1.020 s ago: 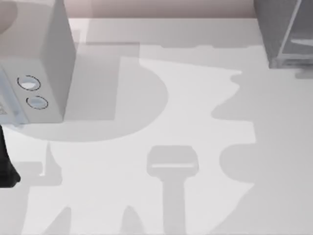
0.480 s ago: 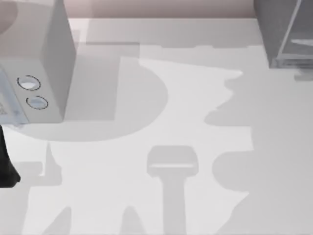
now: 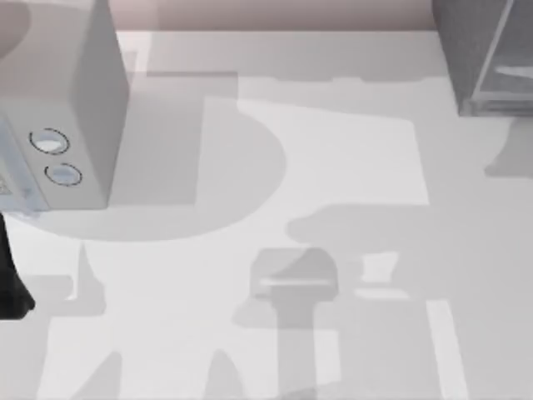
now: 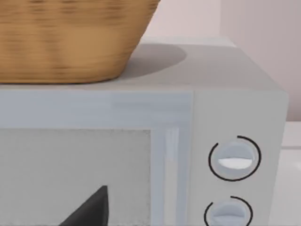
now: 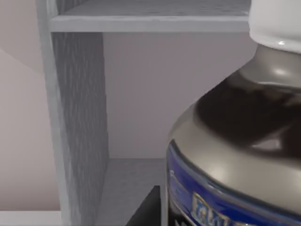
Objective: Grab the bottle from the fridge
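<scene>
The bottle [image 5: 235, 141] looms very close in the right wrist view, with a white cap, dark shoulders and a blue label band. It is upright in front of the fridge [image 5: 77, 117] and its grey shelves. My right gripper [image 5: 153, 214] is right against the bottle's side, low on the label. In the top view the fridge [image 3: 479, 50] is the dark grey cabinet at the far right corner. My left gripper [image 4: 91, 212] hangs parked in front of the microwave door, and its dark arm [image 3: 10, 283] sits at the table's left edge.
A pale grey microwave [image 3: 62, 108] with two round dials [image 4: 234, 158] stands at the far left. A wicker basket [image 4: 66, 37] rests on top of it. Broad arm shadows lie across the white table [image 3: 350, 125].
The arm shadow on the right half of the table has spread left and toward the front, now overlapping the middle. The microwave, the fridge and the left arm have stayed put.
</scene>
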Action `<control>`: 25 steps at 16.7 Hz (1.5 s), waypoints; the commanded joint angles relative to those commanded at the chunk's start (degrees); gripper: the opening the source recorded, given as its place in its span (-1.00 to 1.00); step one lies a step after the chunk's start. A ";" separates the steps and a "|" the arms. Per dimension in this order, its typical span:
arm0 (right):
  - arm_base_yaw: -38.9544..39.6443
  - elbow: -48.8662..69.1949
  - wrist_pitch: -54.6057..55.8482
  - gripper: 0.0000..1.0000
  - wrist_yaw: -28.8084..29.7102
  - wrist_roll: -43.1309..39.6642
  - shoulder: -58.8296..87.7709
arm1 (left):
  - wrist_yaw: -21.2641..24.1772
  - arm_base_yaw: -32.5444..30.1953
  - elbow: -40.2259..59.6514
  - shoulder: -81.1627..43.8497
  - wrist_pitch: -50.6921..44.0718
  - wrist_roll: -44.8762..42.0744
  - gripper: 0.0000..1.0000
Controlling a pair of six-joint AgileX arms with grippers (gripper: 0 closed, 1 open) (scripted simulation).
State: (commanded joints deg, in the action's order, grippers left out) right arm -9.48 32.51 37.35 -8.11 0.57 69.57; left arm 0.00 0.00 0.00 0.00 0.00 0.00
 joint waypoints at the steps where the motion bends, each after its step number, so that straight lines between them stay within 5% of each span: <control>1: 0.72 -2.72 -3.09 -1.00 0.65 -0.02 -6.50 | 0.00 0.00 0.00 0.00 0.00 0.00 1.00; 12: 8.55 -29.71 -34.07 -1.00 7.33 -0.45 -64.86 | 0.00 0.00 0.00 0.00 0.00 0.00 1.00; 21: 9.37 -32.40 -37.19 -1.00 8.08 -0.46 -69.25 | 0.00 0.00 0.00 0.00 0.00 0.00 1.00; 25: 15.42 -30.56 -31.05 -1.00 14.15 -0.48 -63.15 | 0.00 0.00 0.00 0.00 0.00 0.00 1.00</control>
State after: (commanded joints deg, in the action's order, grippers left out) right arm 5.93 1.95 6.29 6.05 0.08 6.42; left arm 0.00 0.00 0.00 0.00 0.00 0.00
